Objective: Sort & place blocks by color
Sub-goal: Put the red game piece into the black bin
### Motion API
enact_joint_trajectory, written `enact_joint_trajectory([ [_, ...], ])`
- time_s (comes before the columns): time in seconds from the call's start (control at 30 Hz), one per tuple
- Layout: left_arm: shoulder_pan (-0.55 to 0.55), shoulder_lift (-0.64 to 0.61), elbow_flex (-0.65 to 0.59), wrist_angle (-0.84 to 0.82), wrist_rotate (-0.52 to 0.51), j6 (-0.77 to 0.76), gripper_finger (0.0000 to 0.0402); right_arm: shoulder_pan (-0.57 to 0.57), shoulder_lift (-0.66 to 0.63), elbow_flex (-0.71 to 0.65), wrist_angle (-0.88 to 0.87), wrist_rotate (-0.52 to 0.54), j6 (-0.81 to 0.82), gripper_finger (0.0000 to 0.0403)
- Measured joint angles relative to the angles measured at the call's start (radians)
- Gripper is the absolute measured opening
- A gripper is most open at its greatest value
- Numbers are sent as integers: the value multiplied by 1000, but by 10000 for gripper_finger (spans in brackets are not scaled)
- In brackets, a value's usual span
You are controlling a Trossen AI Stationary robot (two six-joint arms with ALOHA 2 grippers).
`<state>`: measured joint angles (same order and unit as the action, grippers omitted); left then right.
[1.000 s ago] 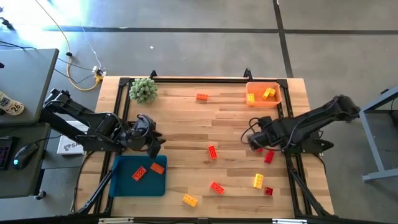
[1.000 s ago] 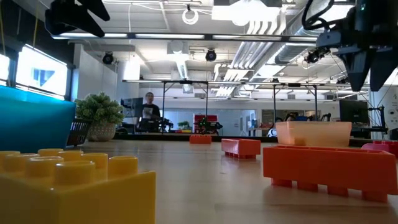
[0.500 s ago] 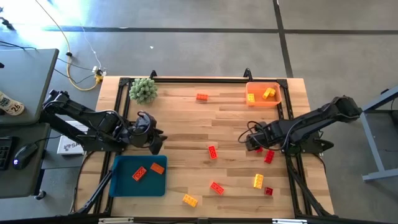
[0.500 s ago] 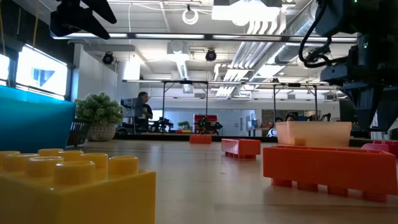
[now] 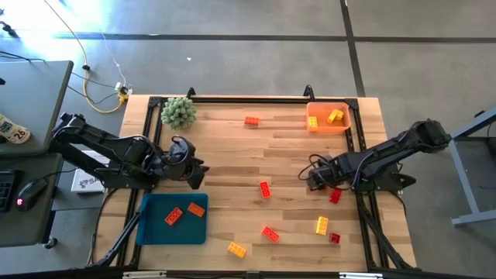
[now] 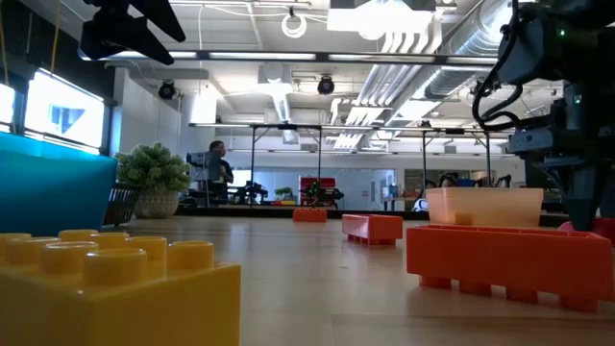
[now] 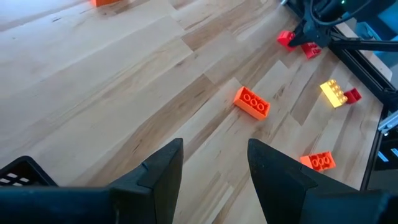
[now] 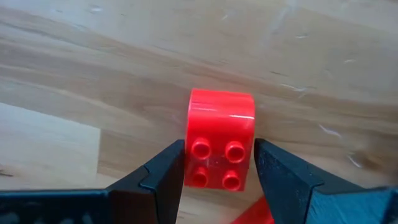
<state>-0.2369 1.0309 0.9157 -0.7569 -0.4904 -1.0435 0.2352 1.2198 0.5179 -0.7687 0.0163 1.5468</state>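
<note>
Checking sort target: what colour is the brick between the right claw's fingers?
Red brick, clearest in the right wrist view.

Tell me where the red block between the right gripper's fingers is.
In the high view the red block sits on the table's right side, under the right gripper, just above another red block.

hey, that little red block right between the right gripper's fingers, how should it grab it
Probably from above, across the red block's two flat side walls. Its studs face the right gripper, and both fingers already flank it, so closing should pinch those walls.
</note>
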Motion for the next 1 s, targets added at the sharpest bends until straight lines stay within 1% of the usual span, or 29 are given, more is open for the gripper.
enact_joint_trajectory([
  [0.13,14,0,0,0,0,0,168,0,0,-19,15,-33,0,169],
  [0.3,35,0,0,0,1,0,168,0,-1,-17,22,-47,-8,112],
  [0.4,50,0,0,0,13,0,168,0,-1,-14,43,-53,-36,112],
  [0.5,64,0,0,6,48,-4,168,0,1,-4,78,-54,-68,112],
  [0.63,81,0,0,34,115,-2,168,0,0,22,214,-43,-134,112],
  [0.73,87,0,0,57,150,0,168,-9,0,45,364,-12,-186,112],
  [0.87,88,0,0,85,154,0,168,-41,0,76,540,35,-292,112],
  [1.0,88,0,0,121,164,32,169,-75,0,109,688,39,-402,112],
])
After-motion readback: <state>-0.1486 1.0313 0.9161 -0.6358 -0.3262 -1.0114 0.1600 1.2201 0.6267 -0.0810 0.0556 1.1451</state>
